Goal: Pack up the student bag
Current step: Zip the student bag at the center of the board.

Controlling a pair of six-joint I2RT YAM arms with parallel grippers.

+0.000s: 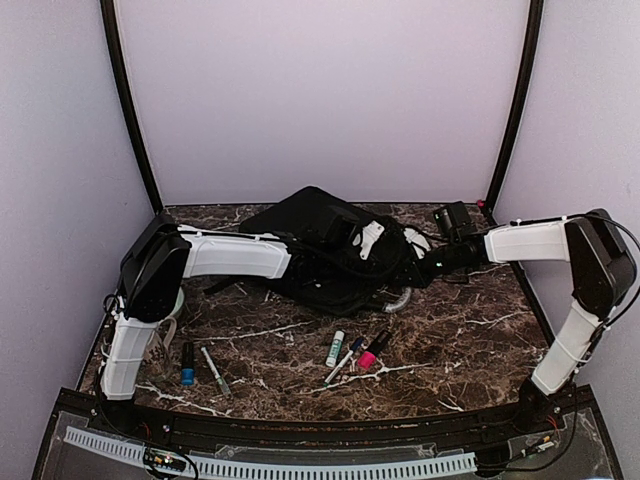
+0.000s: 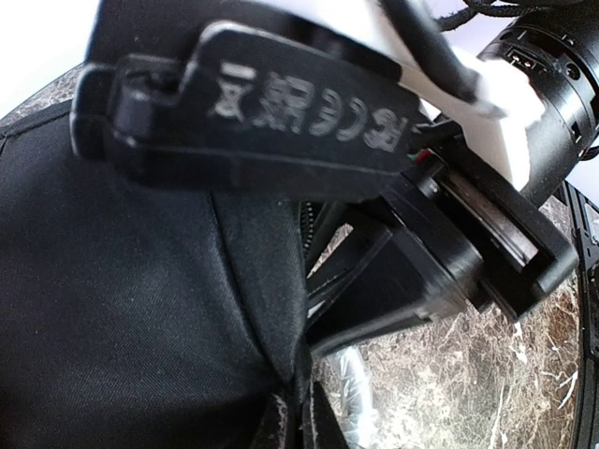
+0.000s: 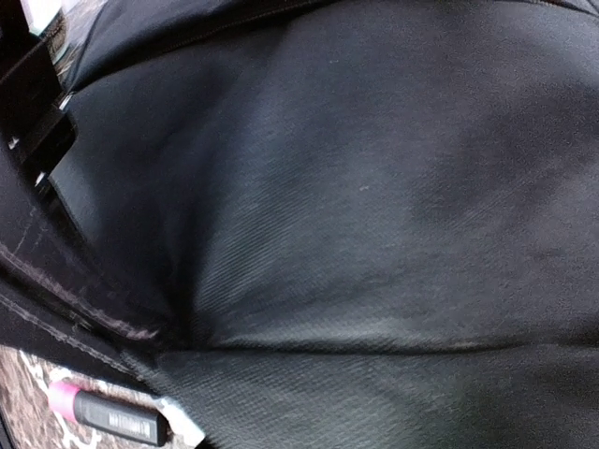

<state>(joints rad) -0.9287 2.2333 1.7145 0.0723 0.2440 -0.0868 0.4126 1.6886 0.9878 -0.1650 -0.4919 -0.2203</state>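
The student bag (image 1: 300,235) is a large black fabric backpack lying at the back middle of the marble table. My left gripper (image 1: 380,258) reaches across it from the left. In the left wrist view that gripper (image 2: 301,421) is shut on a gathered fold of the bag's cloth (image 2: 140,309). My right gripper (image 1: 414,268) comes in from the right and presses against the bag's right side. Black bag fabric (image 3: 356,206) fills the right wrist view and hides the right fingers, so their state does not show.
Loose pens and markers lie in front of the bag: a pink-capped marker (image 1: 368,356) (image 3: 103,416), a green-and-white stick (image 1: 335,348), a blue-capped marker (image 1: 187,364) and a pen (image 1: 214,370). A clear plastic piece (image 2: 354,398) lies under the bag's edge. The black device (image 1: 455,220) back right is part of my right arm.
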